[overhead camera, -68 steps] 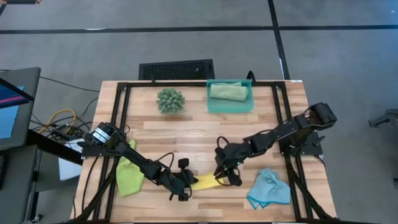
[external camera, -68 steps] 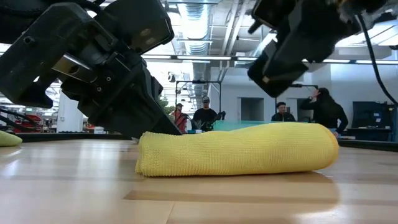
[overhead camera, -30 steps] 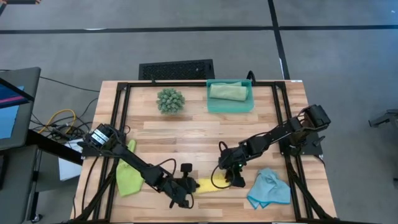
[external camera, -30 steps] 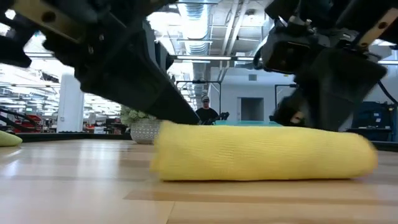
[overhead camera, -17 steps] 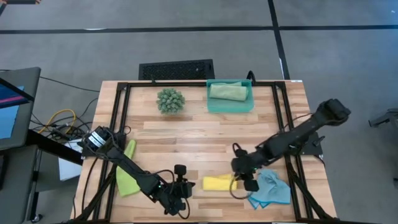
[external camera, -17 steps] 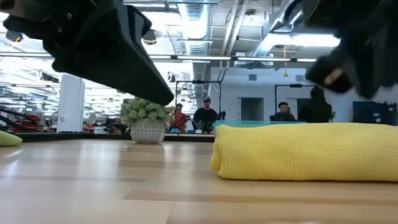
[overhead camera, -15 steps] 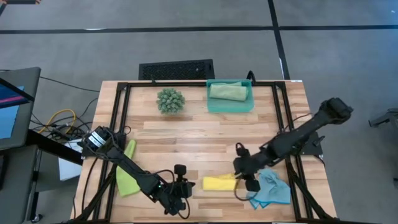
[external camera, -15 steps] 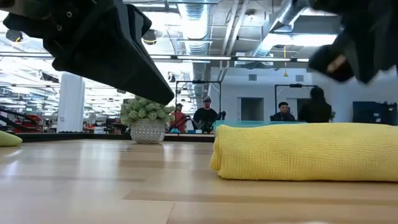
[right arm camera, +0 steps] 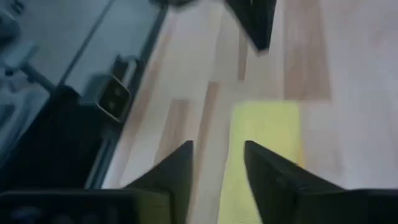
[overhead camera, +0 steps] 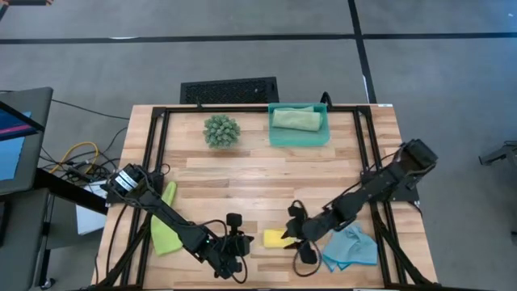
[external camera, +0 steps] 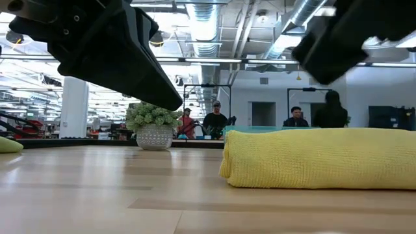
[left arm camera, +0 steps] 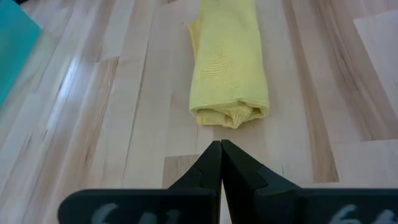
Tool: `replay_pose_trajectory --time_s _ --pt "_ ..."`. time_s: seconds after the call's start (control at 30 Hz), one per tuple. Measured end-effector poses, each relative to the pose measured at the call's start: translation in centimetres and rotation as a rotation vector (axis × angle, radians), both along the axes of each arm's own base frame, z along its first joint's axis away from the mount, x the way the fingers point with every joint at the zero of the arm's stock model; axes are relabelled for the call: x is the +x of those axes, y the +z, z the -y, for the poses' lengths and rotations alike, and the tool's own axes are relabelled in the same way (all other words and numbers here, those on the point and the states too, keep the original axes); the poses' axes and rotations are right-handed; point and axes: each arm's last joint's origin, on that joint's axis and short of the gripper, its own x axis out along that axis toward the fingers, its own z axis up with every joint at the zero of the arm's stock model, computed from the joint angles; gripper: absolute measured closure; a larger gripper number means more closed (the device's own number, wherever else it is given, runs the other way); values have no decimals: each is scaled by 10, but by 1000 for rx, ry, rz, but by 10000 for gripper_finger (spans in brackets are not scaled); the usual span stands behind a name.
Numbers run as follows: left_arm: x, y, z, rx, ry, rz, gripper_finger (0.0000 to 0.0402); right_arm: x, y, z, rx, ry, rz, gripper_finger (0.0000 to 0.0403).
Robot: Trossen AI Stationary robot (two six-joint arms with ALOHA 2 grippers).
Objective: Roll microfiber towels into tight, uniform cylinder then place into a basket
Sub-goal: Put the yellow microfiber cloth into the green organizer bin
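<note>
The rolled yellow microfiber towel (overhead camera: 279, 238) lay near the table's front edge. My right claw (overhead camera: 296, 238) hung over it, fingers apart, gripping nothing. Next: grasp, carry to the translucent teal plastic basket (overhead camera: 298, 137).

The rolled towel (overhead camera: 279, 238) is bright yellow with a fine knit weave. 1 lime green towel (overhead camera: 166, 226) lies at the bench's left edge and 1 light blue towel (overhead camera: 352, 247) at its right. The basket (overhead camera: 298, 138) is translucent teal and holds a sage green towel (overhead camera: 296, 119). The bench (overhead camera: 258, 178) is pale striped wood with a black frame. The plant ball (overhead camera: 220, 130) is spiky green. Both arms are black.
</note>
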Motion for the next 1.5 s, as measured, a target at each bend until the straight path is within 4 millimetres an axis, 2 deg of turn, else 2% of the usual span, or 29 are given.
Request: replay_pose_trajectory --time_s 0.13,0.27,0.4,0.7,0.83,1.03,1.27,1.4,1.5 --pt "0 0 0 0 1 -1 401 16 -9 2 14 23 -106 141" --pt "0 0 0 1 0 -2 401 27 -12 6 -58 -66 -235 108" --pt "0 0 0 -5 -6 -9 401 29 -17 1 -166 -126 -279 104" --pt "0 -1 0 -15 -14 -16 401 27 -39 -16 -195 -99 -320 104" --pt "0 -1 0 -15 -13 -17 401 26 -43 -20 -210 -94 -320 110" --pt "0 -2 0 -16 -13 -18 401 25 -42 -20 -214 -73 -320 156" --pt "0 -2 0 -22 -19 -23 401 26 -41 -19 -220 -27 -315 275" --pt "0 -2 1 -32 -27 -31 401 27 -31 -13 -219 -11 -304 341" --pt "0 -2 1 -32 -28 -31 401 27 -13 -4 -211 -17 -267 371"
